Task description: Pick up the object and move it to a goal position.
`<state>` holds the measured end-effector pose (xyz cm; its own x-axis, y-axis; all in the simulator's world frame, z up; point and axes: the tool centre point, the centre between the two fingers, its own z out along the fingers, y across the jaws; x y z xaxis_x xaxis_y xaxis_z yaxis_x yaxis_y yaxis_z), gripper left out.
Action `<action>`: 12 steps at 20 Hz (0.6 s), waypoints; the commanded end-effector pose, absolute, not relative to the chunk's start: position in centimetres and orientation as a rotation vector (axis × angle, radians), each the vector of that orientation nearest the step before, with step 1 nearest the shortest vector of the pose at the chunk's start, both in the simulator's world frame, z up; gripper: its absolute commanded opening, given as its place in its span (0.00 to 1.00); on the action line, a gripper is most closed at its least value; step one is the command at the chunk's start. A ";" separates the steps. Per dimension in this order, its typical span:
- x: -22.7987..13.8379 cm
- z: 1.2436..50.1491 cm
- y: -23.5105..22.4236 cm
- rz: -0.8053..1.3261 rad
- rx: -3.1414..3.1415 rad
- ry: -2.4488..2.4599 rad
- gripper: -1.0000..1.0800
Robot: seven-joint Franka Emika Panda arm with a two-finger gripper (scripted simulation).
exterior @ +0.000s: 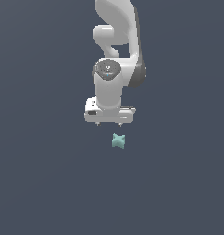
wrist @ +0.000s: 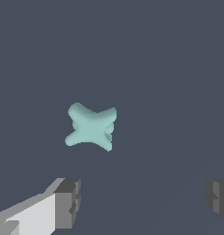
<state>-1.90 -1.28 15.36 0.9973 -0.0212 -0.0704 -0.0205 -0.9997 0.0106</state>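
Note:
The object (exterior: 118, 141) is a small teal four-pointed star block lying on the dark grey floor, just below and slightly to the exterior view's right of the white gripper (exterior: 109, 124). In the wrist view the object (wrist: 92, 127) lies beyond the gripper (wrist: 143, 202), off toward one grey fingertip (wrist: 68, 203). The fingers stand wide apart with nothing between them, so the gripper is open and apart from the object.
The white arm (exterior: 116, 55) rises behind the gripper toward the exterior view's top. A flat dark grey floor (exterior: 45, 183) surrounds the object on every side.

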 end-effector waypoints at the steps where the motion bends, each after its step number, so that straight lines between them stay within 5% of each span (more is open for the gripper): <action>1: -1.9 15.4 -1.3 -0.110 3.130 -0.033 0.96; 12: -1.2 15.8 -0.6 -0.100 3.121 0.072 0.96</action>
